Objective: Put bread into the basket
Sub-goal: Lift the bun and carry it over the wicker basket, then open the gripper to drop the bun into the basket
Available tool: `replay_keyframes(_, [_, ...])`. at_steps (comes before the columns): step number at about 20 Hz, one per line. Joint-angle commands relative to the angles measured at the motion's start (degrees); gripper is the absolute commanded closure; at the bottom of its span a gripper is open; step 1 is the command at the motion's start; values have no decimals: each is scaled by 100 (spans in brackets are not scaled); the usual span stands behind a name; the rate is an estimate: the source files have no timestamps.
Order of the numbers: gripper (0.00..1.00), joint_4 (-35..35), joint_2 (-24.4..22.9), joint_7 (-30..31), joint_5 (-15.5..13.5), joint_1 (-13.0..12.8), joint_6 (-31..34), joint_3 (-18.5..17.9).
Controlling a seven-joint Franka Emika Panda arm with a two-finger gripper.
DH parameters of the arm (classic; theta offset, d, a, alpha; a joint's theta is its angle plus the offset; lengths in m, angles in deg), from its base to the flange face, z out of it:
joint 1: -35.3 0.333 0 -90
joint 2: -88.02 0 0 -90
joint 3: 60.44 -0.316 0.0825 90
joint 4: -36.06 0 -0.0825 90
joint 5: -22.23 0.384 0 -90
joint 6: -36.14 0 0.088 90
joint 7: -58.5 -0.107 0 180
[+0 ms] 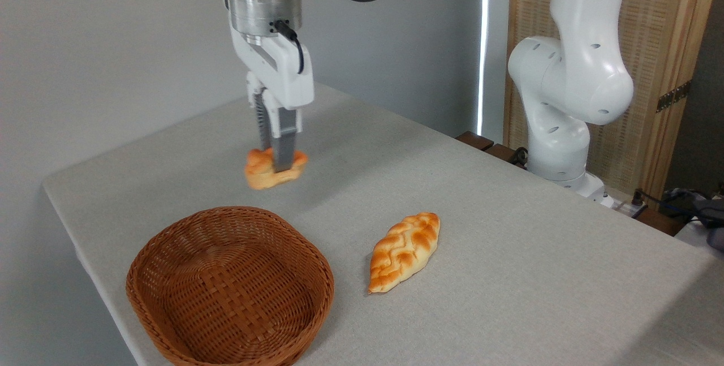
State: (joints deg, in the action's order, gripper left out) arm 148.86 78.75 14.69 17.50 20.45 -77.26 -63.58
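Jaws closed on bun (pixel 261 171), one finger (pixel 284 154) crossing its front; gripper (pixel 277 165) points straight down. Bun hangs clear of bench (pixel 509 253), tilted, just behind the basket's far rim. Basket (pixel 169 241) sits at bench's front left edge. Braided loaf (pixel 404 251) lies right of basket, apart from it.

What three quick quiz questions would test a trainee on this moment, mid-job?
1. True or false: the small round orange-golden bun is held between the fingers of the gripper.
2. What lies inside the oval brown woven wicker basket?
3. On which side of the basket, as pictured, does the long braided leaf-shaped loaf lie: A left, B right?

Key: 1 true. 2 nothing. 3 B.
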Motion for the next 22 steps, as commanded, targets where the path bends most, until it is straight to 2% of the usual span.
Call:
replay_keyframes(1, [62,-82,293,-22,-98,17,-725,-73])
replay_keyframes(3, [61,-82,442,-22,-98,17,-1138,-90])
replay_keyframes(4, [49,-82,521,-13,-107,17,-1279,-117])
replay_keyframes(5, [32,-82,592,-5,-107,17,-1368,-134])
replay_keyframes(6, [26,-82,653,4,-107,17,-1421,-143])
replay_keyframes(7, [11,-91,671,30,-98,8,-1447,-143])
replay_keyframes(8, [0,-83,680,48,-98,8,-1448,-143])
replay_keyframes(22, [0,-82,707,66,-98,-1,-1378,-126])
